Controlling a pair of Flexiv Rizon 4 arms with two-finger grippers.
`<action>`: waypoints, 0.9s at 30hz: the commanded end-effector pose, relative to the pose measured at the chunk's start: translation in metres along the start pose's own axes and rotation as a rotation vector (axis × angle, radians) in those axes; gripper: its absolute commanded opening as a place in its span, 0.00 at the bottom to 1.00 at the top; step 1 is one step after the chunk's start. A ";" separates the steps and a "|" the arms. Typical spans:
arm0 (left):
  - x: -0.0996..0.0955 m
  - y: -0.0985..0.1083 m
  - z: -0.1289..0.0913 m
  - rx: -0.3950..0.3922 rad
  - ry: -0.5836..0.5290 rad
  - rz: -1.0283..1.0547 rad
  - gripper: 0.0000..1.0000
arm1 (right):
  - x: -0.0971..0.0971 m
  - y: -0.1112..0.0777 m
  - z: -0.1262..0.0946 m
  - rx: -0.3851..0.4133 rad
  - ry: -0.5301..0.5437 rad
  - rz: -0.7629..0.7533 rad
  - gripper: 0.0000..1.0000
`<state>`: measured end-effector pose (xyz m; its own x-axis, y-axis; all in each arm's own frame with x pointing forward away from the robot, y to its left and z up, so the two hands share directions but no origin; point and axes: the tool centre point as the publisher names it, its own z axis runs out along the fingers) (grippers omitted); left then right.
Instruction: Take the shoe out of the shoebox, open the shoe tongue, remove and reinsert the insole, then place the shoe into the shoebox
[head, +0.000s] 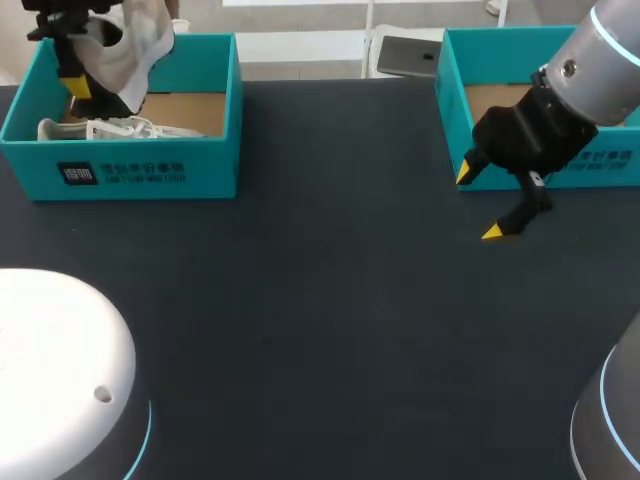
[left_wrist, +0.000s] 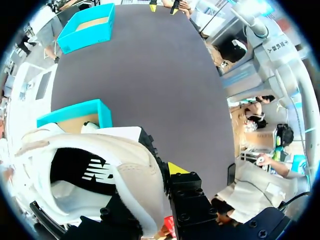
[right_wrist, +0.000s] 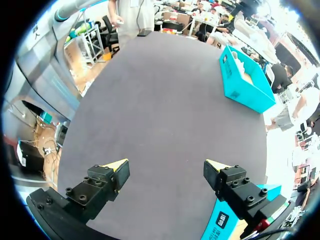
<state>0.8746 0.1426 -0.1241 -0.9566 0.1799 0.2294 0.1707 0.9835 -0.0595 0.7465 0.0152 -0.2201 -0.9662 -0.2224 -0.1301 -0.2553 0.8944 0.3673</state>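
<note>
While held aloft, shoe (head: 135, 45): white and beige, raised above the back of the left shoebox (head: 150, 170), clear of its cardboard floor, opening turned toward the wrist camera.
Shoe from left wrist view (left_wrist: 125, 165): fills the space right at the fingers, pale upper outside, black inside with a white mark.
Left gripper (head: 78, 88): clenched on the shoe's side wall, high over the box's left half.
Fingertip (left_wrist: 176, 168): one yellow tip pressed against the outside of the shoe; the other hidden by the shoe.
Second shoe (head: 120, 128): white, laced, lying on its side on the floor of the left shoebox, toward the front wall.
Left shoebox (right_wrist: 245, 82) from wrist views: teal, directly under the held shoe (left_wrist: 75, 112); far across the dark surface from the right gripper.
Right shoebox (head: 452, 100): teal, at the far right of the table (head: 320, 300), brown floor showing; well apart from the left one.
Right gripper (head: 479, 202): released, fingers spread wide with nothing between them (right_wrist: 167, 167), hanging over bare table just in front of the right shoebox's near left corner.
</note>
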 end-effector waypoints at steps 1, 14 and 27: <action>-0.014 0.017 -0.009 -0.018 -0.006 0.025 0.00 | 0.000 0.000 0.001 0.004 -0.001 0.001 1.00; -0.074 0.099 -0.034 0.026 -0.055 -0.043 0.00 | 0.000 0.000 0.001 0.004 -0.001 0.001 1.00; -0.139 0.169 -0.021 0.076 -0.110 -0.117 0.00 | 0.000 0.000 0.001 0.004 -0.001 0.001 1.00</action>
<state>1.0224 0.2781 -0.1382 -0.9940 0.0541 0.0950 0.0471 0.9961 -0.0744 0.7465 0.0151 -0.2201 -0.9663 -0.2223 -0.1301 -0.2552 0.8944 0.3673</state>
